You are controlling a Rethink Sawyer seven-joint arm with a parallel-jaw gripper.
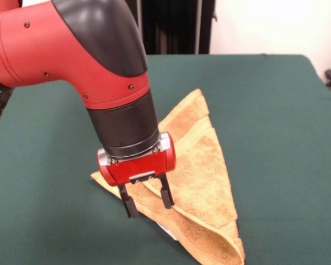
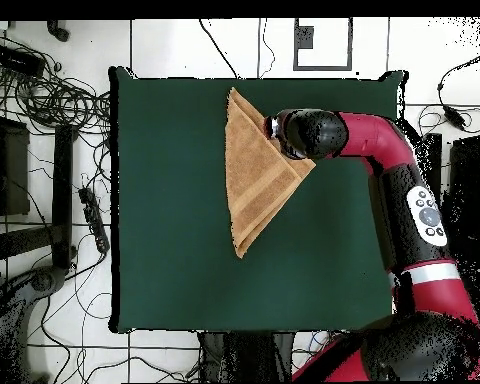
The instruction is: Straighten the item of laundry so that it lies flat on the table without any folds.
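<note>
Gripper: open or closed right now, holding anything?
Gripper: open, the two fingers spread apart just above the folded edge of the towel; nothing is pinched between them.

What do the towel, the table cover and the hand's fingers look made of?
The towel: looped terry cloth, likely cotton; nubby matte orange-tan pile, with a flatter woven band showing in the overhead view.
The table: covered in dark green fabric, matte and smooth, felt-like, though the weave is too fine to tell.
The hand: glossy red shell, probably plastic; its fingers look like matte black plastic or coated metal.
</note>
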